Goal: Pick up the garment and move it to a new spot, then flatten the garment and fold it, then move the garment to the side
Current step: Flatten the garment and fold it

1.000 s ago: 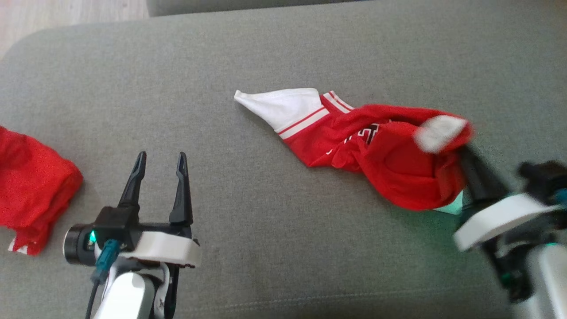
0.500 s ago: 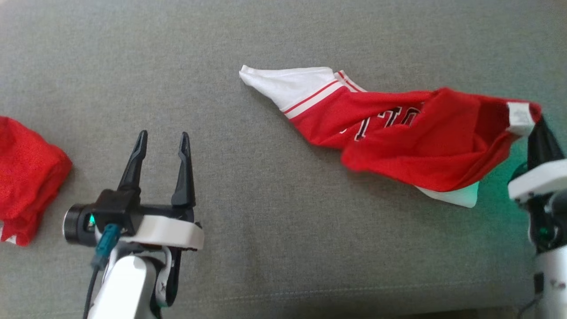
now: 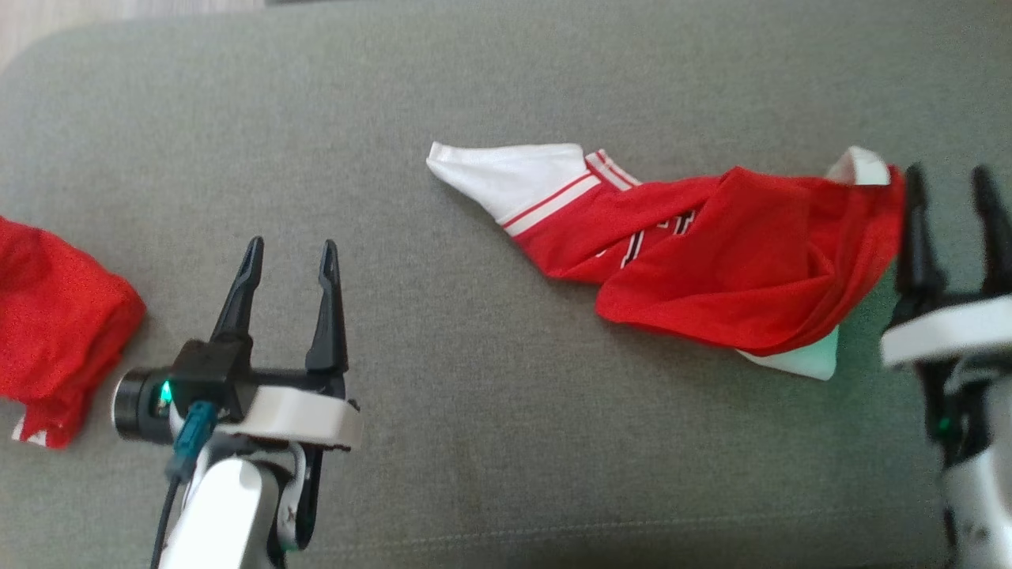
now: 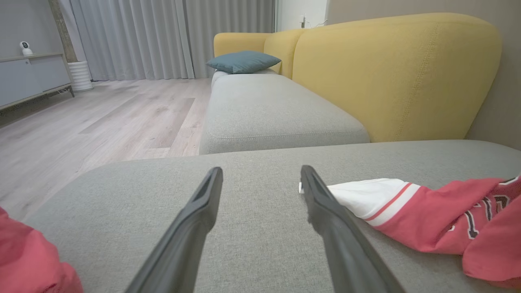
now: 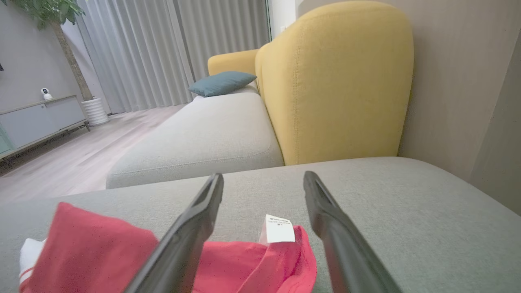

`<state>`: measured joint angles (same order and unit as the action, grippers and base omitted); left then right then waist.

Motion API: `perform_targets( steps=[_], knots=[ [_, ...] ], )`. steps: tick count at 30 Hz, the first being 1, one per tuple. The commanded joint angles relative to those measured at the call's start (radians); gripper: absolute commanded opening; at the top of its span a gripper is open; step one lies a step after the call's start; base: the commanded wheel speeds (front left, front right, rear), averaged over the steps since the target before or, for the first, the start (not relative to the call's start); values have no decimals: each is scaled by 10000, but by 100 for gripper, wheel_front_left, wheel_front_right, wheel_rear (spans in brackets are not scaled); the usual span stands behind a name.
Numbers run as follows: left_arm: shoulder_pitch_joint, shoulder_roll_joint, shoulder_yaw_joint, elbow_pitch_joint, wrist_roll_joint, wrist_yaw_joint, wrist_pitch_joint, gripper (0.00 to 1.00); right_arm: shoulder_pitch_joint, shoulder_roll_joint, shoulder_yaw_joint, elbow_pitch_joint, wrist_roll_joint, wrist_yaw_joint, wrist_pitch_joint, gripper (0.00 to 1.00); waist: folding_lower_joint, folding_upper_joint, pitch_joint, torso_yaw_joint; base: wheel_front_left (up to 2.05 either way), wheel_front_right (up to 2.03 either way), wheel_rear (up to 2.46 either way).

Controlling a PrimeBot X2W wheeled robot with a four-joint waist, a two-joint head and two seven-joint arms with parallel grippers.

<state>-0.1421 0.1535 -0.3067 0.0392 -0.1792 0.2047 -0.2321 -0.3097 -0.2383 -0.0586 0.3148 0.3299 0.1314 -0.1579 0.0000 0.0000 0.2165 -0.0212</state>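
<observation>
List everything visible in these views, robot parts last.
seat cushion: one, grey, under both garments
jersey: one, red and white, crumpled on the cushion, right of centre
second garment: one, red, bunched at the cushion's left edge
sofa back: one, yellow, behind the seats
pillow: one, teal, far seat
curtains: several, grey, far wall
floor: pale wood, beside the sofa
left gripper: one, dark, open, above bare cushion
right gripper: one, dark, open, at the jersey's right end
</observation>
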Motion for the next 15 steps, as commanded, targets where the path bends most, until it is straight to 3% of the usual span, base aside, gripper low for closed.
perform_targets(
  steps=[1, 15],
  knots=[
    [-100, 195, 406, -276, -37, 84, -101, 100, 253, -179, 284, -511, -82, -7, 8, 100, 0, 0, -219, -29, 0, 0, 0],
    [790, 496, 589, -502, -228, 323, 20, 100, 3548, 1217, 638, -4668, -664, -7, 1720, 100, 0, 0, -1171, -145, 0, 0, 0]
  ],
)
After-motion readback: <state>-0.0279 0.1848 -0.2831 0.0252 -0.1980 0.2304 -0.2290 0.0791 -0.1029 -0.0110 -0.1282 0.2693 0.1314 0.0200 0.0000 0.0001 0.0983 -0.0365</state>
